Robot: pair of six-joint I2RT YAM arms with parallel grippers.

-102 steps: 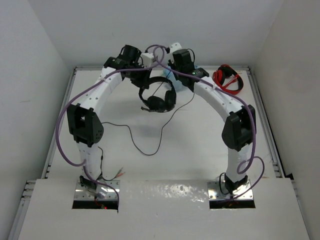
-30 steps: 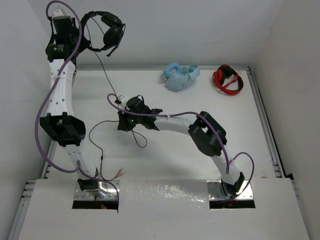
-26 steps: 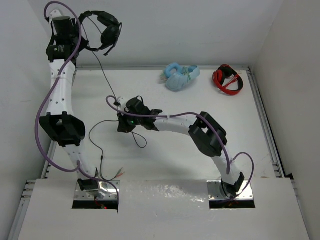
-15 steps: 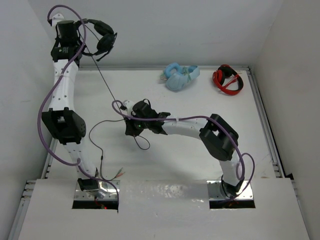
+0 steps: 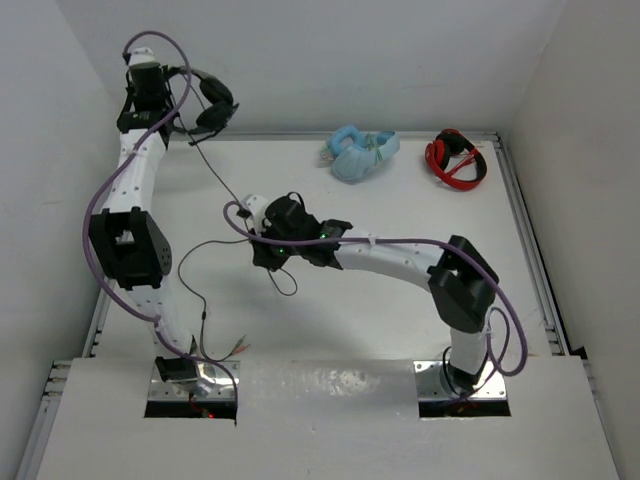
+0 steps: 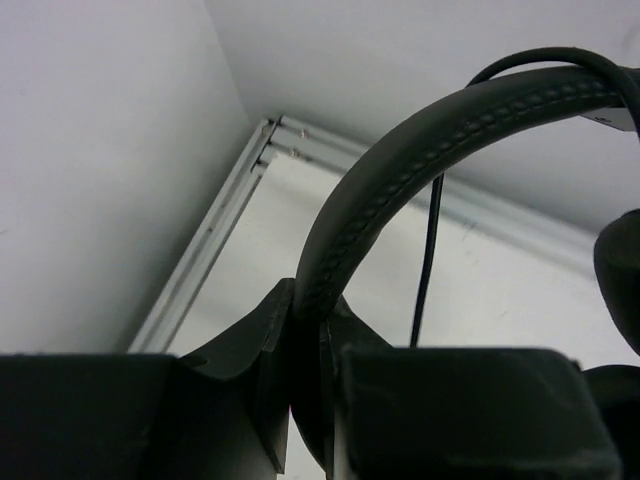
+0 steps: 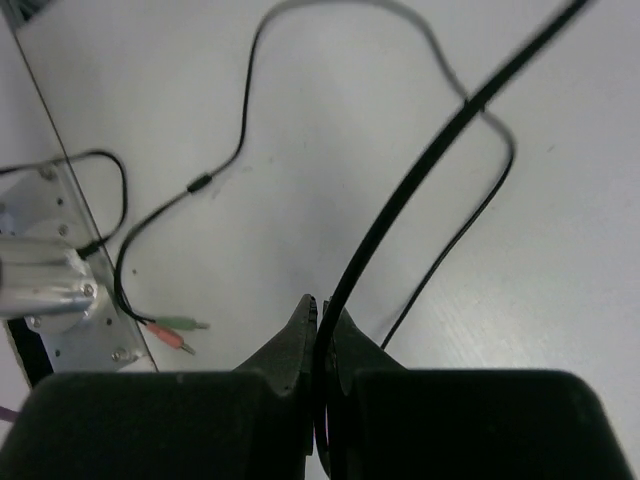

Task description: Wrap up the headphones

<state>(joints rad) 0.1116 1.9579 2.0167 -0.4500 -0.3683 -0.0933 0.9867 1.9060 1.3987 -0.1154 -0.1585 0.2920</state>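
Holding headphones (image 5: 208, 98) aloft over far-left corner of table (image 5: 400, 210), left gripper (image 6: 305, 335) clamped tight on headband (image 6: 430, 140). Pinching cable (image 7: 420, 180) low over mid-table, right gripper (image 7: 318, 318) fully closed. Running taut up-left from there to headphones (slack and plugs (image 7: 178, 331) trailing near-left). Probably winding with right arm, nearer the cable.

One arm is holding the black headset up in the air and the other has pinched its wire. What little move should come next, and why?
Probably the right gripper should carry the cable up toward the headphones to start a loop. The left gripper holds the headband raised, the cable runs straight between them, and the rest lies slack on the table.
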